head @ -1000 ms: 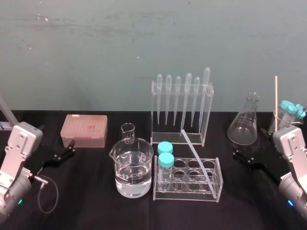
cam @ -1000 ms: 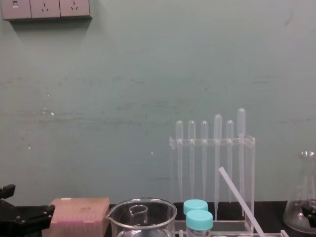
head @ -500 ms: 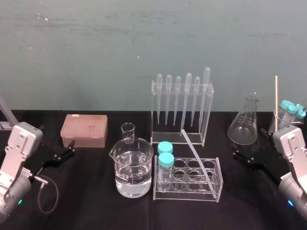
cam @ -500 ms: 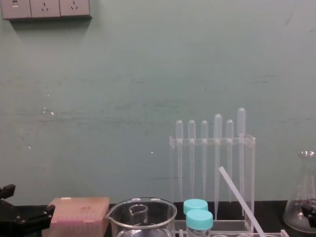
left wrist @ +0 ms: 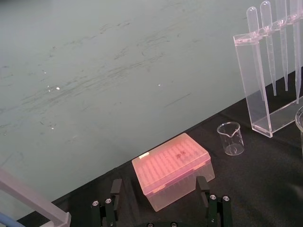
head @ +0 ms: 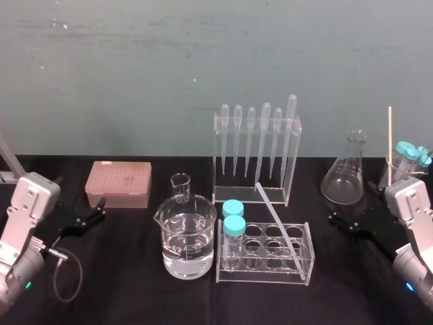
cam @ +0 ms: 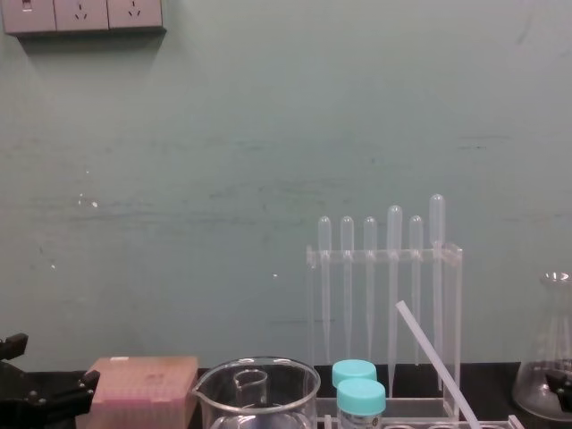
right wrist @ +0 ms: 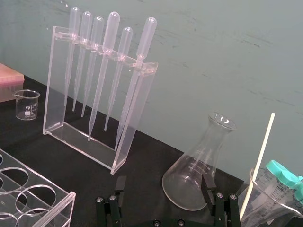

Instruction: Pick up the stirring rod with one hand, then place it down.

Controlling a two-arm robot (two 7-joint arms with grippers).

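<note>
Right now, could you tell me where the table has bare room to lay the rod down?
Bare table lies between the left claw and the big beaker, and between the tube rack and the right claw. The middle is crowded around the pipette rack.

The stirring rod (head: 276,215) is leaning out of the test tube rack (head: 264,276), and its upper end is rising close in front of the pipette rack (head: 291,169), which is closing the way from behind. On the left side the two capped tubes (head: 233,218) and the large beaker (head: 186,237) are blocking the approach. From the right, bare black table (head: 358,277) is lying open between the tube rack and the right gripper (right wrist: 163,184); there the flask (head: 345,177) is standing just ahead of its spread fingers. The air above the rod is standing open.
</note>
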